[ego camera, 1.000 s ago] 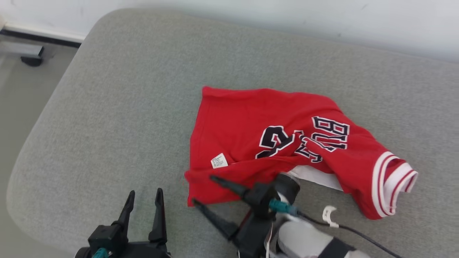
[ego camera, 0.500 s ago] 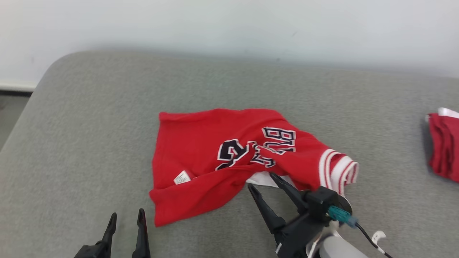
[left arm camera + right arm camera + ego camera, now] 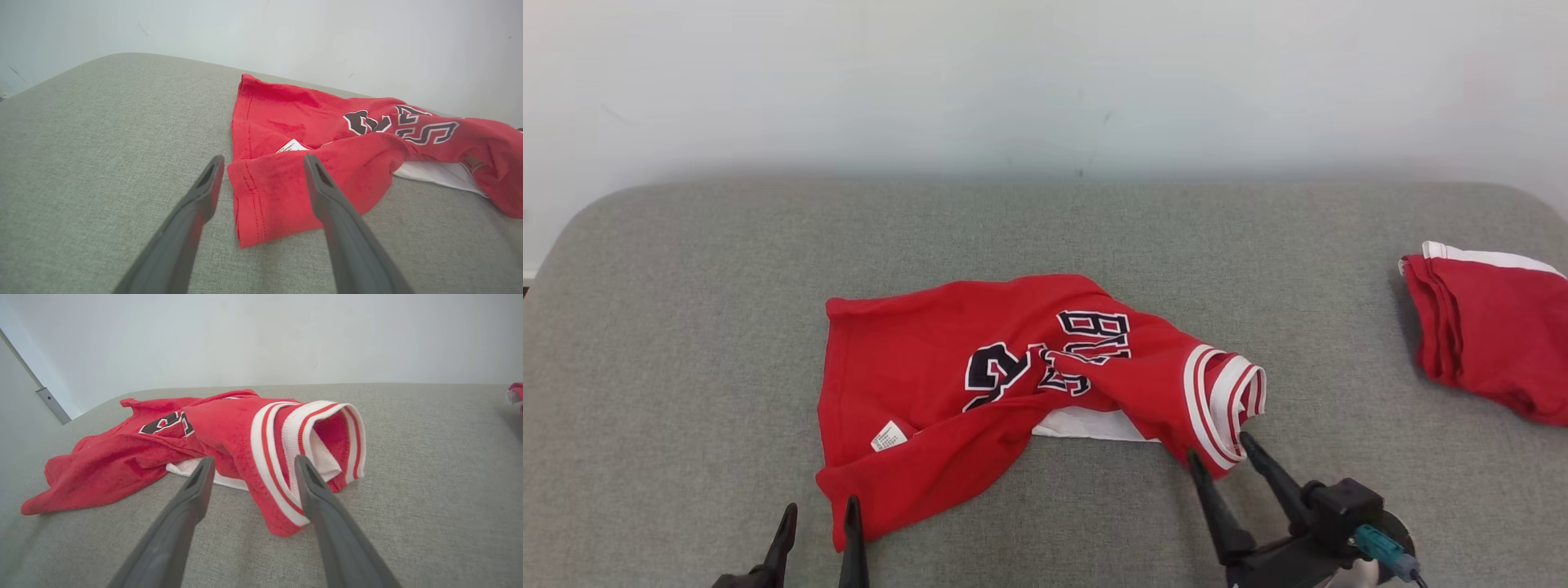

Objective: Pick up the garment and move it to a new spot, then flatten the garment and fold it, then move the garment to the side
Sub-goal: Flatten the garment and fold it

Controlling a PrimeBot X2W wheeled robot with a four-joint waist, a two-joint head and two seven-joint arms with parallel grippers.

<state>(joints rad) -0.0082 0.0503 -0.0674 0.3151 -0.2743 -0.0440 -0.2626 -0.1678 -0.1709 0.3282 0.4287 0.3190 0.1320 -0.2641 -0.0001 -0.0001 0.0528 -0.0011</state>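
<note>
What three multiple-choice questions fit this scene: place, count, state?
1. Where is the folded red garment? A. right end of the grey cushion B. on a shelf C. on the floor
2. How many red garments lie on the cushion? A. one B. two C. four
3. How do the left gripper and right gripper stand? A. both open B. both shut C. one shut
Answers: A, it lies by the cushion's right edge; B, the crumpled red jersey plus the folded one; A, each one's jaws stand apart.
</note>
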